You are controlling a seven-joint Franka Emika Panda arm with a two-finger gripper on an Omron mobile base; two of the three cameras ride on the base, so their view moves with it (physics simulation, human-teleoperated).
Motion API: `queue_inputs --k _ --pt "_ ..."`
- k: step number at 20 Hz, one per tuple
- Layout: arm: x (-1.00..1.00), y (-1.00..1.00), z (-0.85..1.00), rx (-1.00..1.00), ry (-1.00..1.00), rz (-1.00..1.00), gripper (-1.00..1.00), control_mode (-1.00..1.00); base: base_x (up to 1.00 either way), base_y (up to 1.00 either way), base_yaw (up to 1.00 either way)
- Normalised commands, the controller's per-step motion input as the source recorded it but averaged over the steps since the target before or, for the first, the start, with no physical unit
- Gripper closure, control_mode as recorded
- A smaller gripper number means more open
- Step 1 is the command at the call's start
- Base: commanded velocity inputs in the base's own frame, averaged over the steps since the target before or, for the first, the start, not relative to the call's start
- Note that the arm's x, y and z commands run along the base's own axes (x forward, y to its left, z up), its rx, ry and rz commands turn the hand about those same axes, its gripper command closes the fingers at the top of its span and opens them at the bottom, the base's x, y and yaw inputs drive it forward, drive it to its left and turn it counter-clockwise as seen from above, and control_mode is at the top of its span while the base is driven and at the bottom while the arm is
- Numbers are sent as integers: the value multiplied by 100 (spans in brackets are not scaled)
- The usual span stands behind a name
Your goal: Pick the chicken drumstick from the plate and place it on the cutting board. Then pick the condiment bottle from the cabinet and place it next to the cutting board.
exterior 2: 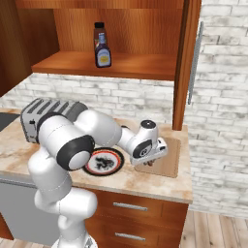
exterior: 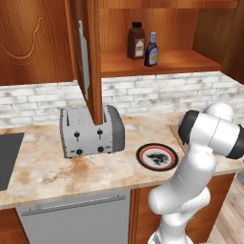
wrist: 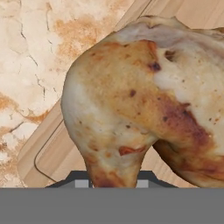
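The golden-brown chicken drumstick point(wrist: 131, 100) looms close in the hand view, and my gripper point(wrist: 111, 183) is shut on it. Beneath it lies the light-brown cutting board point(wrist: 57, 148). From the right base view, the gripper point(exterior 2: 150, 162) hangs low over the near left part of the cutting board point(exterior 2: 170, 154). To the board's left sits the plate point(exterior 2: 102, 161) point(exterior: 157, 156), black-rimmed and with nothing on it. On the shelf of the open cabinet point(exterior: 157, 64) stands the condiment bottle point(exterior: 152, 50) point(exterior 2: 102, 53), dark with a blue neck.
A taller brown bottle point(exterior: 136, 41) with a black cap stands beside the condiment bottle. A silver toaster point(exterior: 90, 131) sits left of the plate. The open cabinet door point(exterior: 88, 57) hangs out over the counter. A dark inset point(exterior: 9, 157) lies at the far left.
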Motion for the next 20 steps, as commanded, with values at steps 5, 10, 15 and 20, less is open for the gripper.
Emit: queue_inputs --k 5,10,15,20 --pt "7 -8 -8 0 0 0 100 -100 0 0 0" --pt "7 -6 -8 0 0 0 100 -100 0 0 0" --pt "7 -5 -12 0 0 0 100 -100 0 0 0" --pt "7 -5 -13 0 0 0 100 -100 0 0 0"
